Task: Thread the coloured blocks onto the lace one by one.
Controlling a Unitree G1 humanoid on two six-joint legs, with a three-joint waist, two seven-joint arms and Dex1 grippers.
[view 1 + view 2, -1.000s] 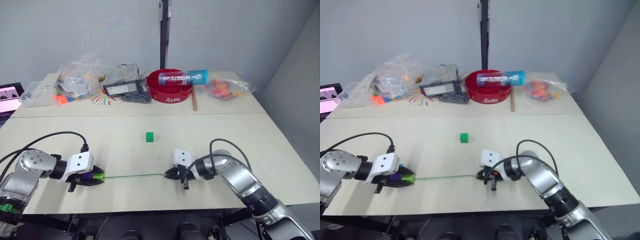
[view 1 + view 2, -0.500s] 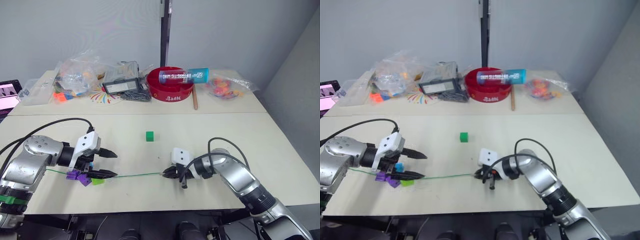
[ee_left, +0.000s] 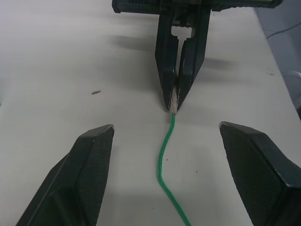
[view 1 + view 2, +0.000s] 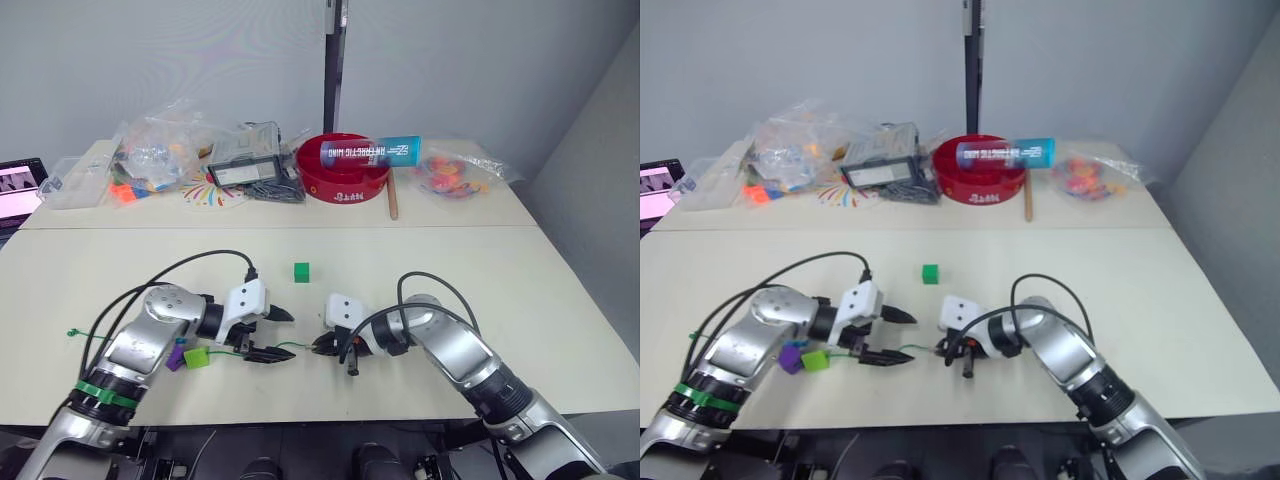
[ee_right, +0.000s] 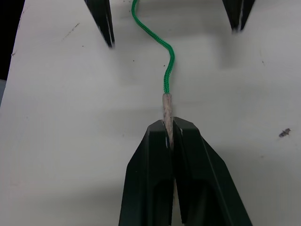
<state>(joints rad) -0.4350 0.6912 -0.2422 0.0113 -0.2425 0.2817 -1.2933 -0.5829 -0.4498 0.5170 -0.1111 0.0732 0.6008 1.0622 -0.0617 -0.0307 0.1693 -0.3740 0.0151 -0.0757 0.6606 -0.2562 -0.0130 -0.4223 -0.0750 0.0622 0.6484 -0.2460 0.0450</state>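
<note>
The right gripper [image 4: 318, 346] is pinching the lace [image 5: 166, 70] by its pale stiff tip [image 5: 167, 113], fingers [image 5: 150, 174] pressed together on it low over the table [image 4: 420, 260]. The tip is pointing into the right gripper, toward the robot's right; from there the green cord is running leftward along the table in a shallow wavy line, its long axis roughly parallel to the near table edge.

The left gripper [image 4: 272, 334] is facing the right one with its fingers [image 3: 91, 165] spread wide, one on either side of the cord and touching neither cord nor block. The two grippers are sitting just apart.

Behind the left gripper, a light green block [image 4: 195, 357] and a purple block [image 4: 174, 358] are lying side by side on the lace beside the left forearm. Farther left, the cord's tail is trailing to a small knot [image 4: 72, 332] near the table's left edge.

A dark green block [image 4: 301, 272] is resting alone on the table, beyond both grippers and clear of them, with bare surface all around it. The open tabletop is extending to the right and toward the far half, where a red bowl [image 4: 345, 185] and clear bags [image 4: 155, 150] are grouped.
</note>
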